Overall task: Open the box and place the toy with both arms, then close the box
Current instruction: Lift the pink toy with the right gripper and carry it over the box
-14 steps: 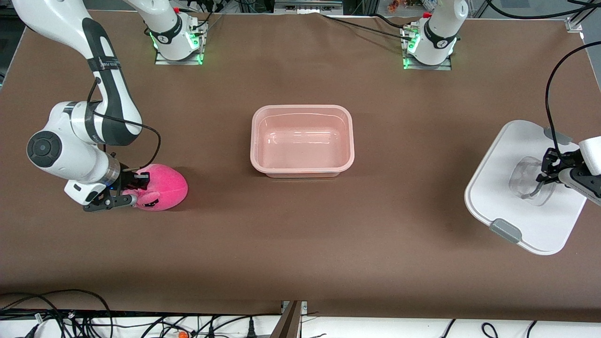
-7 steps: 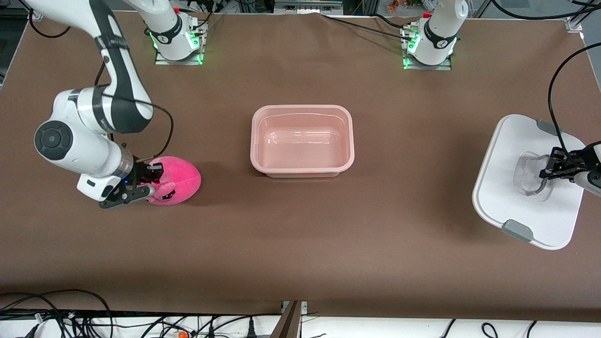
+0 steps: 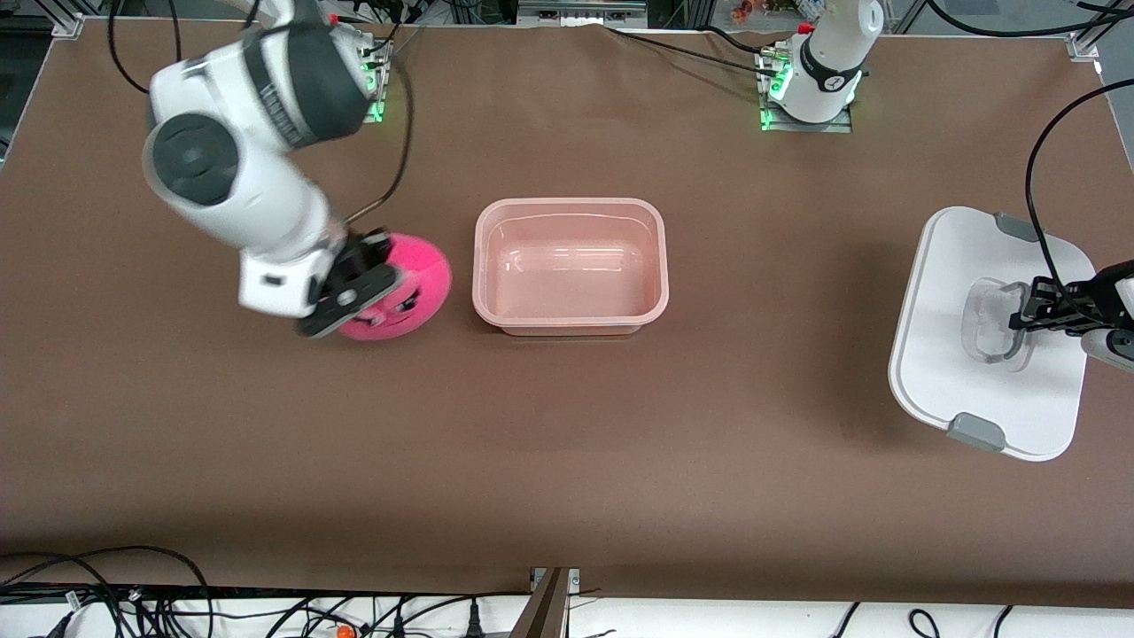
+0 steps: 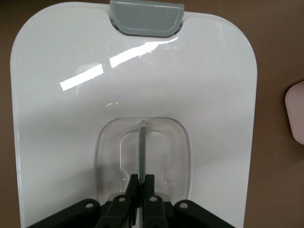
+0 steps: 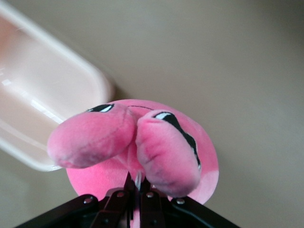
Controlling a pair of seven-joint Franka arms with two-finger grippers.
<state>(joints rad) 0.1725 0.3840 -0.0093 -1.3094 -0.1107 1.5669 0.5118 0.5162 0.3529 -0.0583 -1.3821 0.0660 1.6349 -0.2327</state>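
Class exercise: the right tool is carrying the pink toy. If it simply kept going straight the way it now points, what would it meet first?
Probably the brown table. The right tool, shut on the toy, points mostly downward beside the box, and the right wrist view shows table past the toy, the tub only at the frame's edge. Depth is uncertain.

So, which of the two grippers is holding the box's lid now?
The left gripper, over its own end of the table: it is shut on the lid by the clear handle. The right gripper holds the toy beside the tub.
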